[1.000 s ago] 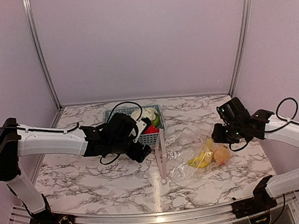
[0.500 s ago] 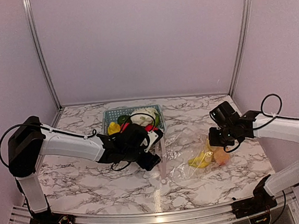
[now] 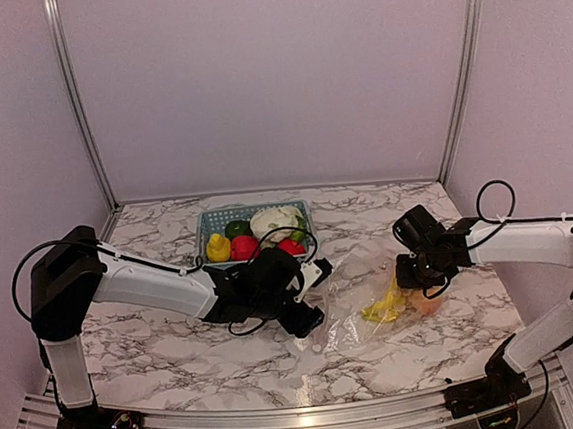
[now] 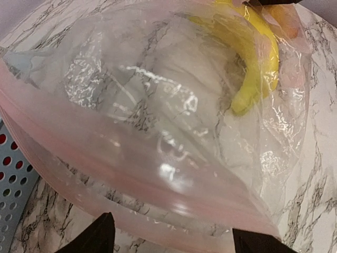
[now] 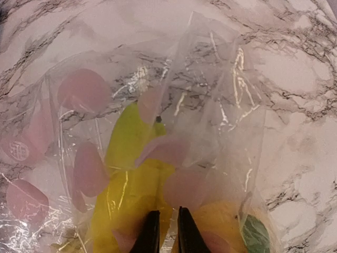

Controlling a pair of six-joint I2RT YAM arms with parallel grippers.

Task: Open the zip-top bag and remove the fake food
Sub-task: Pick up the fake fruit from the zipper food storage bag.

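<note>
The clear zip-top bag (image 3: 359,293) lies on the marble table, its pale pink zipper strip (image 4: 131,174) towards my left arm. Yellow bananas (image 3: 385,306) and an orange (image 3: 427,303) of the fake food rest inside, near its closed end. My left gripper (image 3: 314,317) stands open at the bag's mouth, the strip just ahead of its fingertips (image 4: 105,234). My right gripper (image 3: 415,275) is shut on the bag's film over the bananas (image 5: 126,184) and orange (image 5: 226,221). A lemon (image 3: 217,248), red apple (image 3: 243,246), green piece (image 3: 236,228) and cauliflower (image 3: 272,222) sit in the basket.
The light blue slotted basket (image 3: 210,219) stands behind my left arm, its corner (image 4: 13,184) close to the bag's mouth. Lilac walls and metal posts enclose the table. Bare marble lies in front of the bag and to the far left.
My left gripper moved right and nearer, down to the bag's mouth, and the upright zipper strip has sunk. My right gripper moved down onto the bag and closed on its film.
</note>
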